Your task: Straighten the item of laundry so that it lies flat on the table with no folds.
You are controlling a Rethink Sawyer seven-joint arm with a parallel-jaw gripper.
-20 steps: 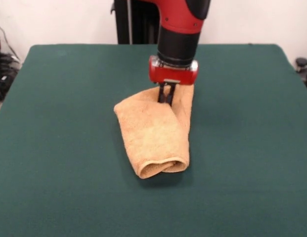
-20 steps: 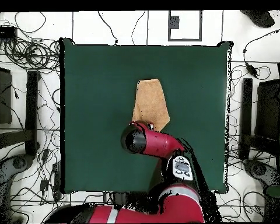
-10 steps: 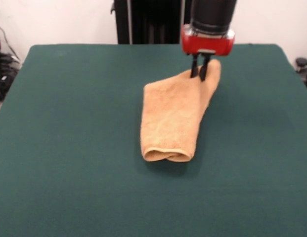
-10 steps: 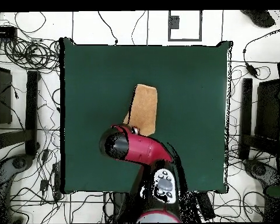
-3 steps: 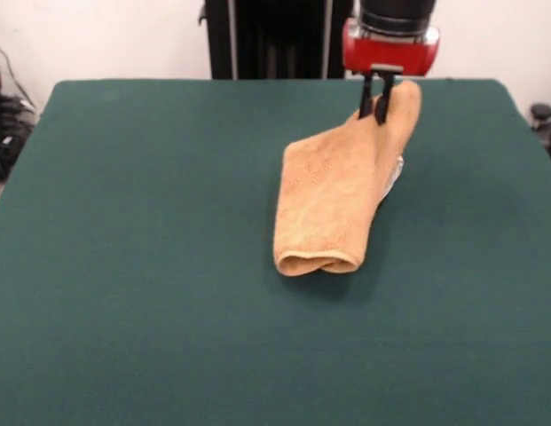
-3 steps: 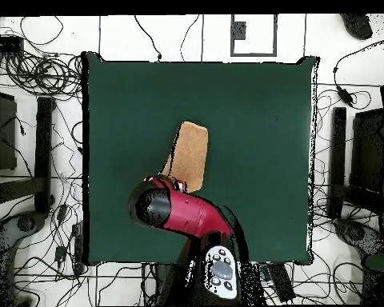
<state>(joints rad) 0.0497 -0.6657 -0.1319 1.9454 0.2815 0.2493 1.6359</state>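
Observation:
The item of laundry [image 5: 328, 200] is an orange-tan towel, folded over into a long doubled strip on the green table [image 5: 133, 222]. Its far end is lifted off the felt and its rolled near end rests on the table. A bit of white tag shows at its right edge. My gripper [image 5: 376, 110] is shut on the towel's raised far corner, below the red wrist. In the overhead view the towel [image 6: 190, 152] stretches away from the red arm [image 6: 179, 212], which hides the gripper and the held end.
The table's far edge [image 5: 257, 82] lies well behind the gripper. Cables and black stands [image 6: 35, 144] ring the table on the floor. Dark equipment [image 5: 9, 124] sits off the left side.
The gripper has carried the towel's held end up, toward the far edge and to the right in the front view. The towel dragged along and stretched out longer.

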